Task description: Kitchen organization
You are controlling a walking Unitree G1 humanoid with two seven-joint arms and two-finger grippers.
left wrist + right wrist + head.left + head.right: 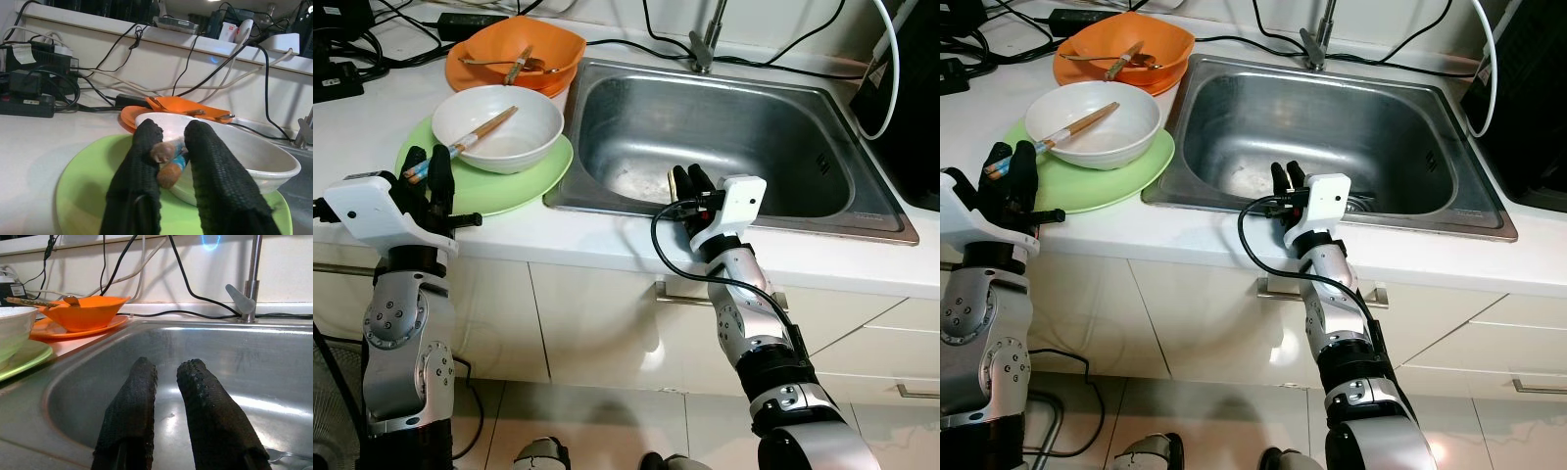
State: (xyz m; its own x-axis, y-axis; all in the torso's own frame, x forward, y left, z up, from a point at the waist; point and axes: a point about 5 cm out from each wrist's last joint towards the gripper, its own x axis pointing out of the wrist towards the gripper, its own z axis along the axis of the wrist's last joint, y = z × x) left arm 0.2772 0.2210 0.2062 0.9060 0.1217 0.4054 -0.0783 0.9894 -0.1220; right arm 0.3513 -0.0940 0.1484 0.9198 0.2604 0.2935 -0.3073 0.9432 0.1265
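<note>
A white bowl (524,137) stands on a green plate (509,186) on the counter left of the sink (734,117). Wooden chopsticks (480,132) lean out of the bowl towards me. My left gripper (171,132) is at their near ends, and its fingers (146,147) press on the two tips (168,164). Behind stands an orange bowl (548,44) on an orange plate, holding utensils (519,64). My right gripper (690,176) hangs over the sink's near rim, pointing into the basin, its fingers (139,396) slightly apart with nothing between them.
The faucet (705,44) rises behind the sink. Cables and a power strip (333,73) lie along the back left of the counter. A black appliance (911,98) stands at the right. Cabinet fronts and a handle (1371,292) are below the counter edge.
</note>
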